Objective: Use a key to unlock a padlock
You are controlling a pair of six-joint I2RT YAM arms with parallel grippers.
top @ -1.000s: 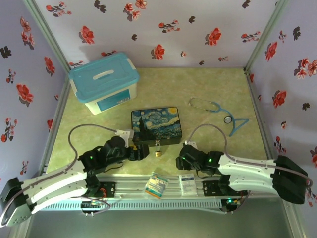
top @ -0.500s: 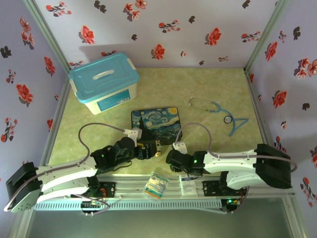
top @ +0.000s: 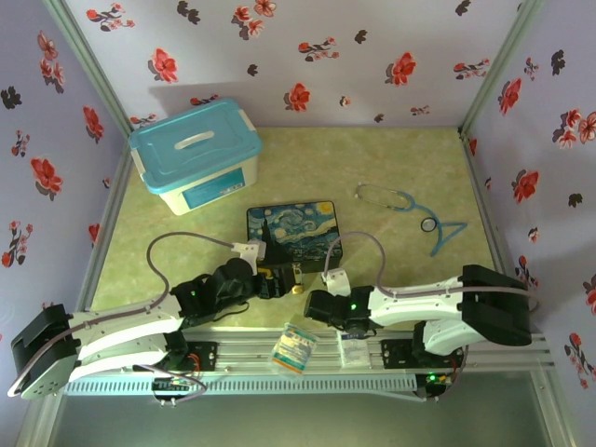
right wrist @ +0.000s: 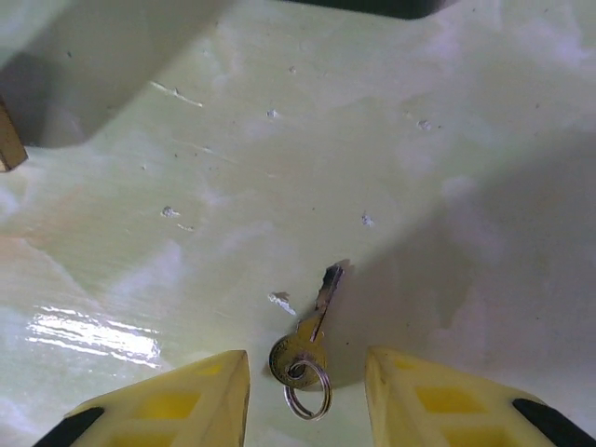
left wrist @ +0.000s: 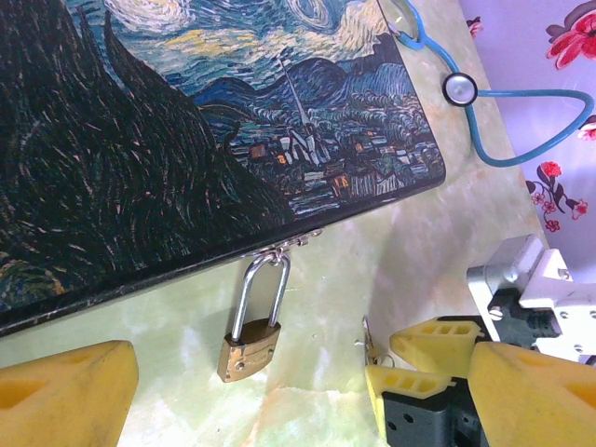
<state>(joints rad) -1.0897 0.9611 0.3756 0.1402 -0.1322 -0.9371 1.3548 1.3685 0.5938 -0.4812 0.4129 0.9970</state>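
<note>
A blue-lidded tub (top: 194,154) sits at the far left of the table. My left gripper (left wrist: 298,396) is spread wide and holds nothing. It sits well above the table, facing the front edge of the painted box (left wrist: 186,121). The padlock (left wrist: 250,343) hangs from the clasp on that front edge, within the span of my left fingers, its brass body resting on the table. Just to its right the key (right wrist: 317,317) lies flat on the table, its ring end toward my right gripper (right wrist: 305,396). That gripper is partly open, with one yellow finger on either side of the key's head and a gap on each side, so nothing is pinched. Further right a stethoscope (left wrist: 458,88) lies on the table, well apart from the key.
</note>
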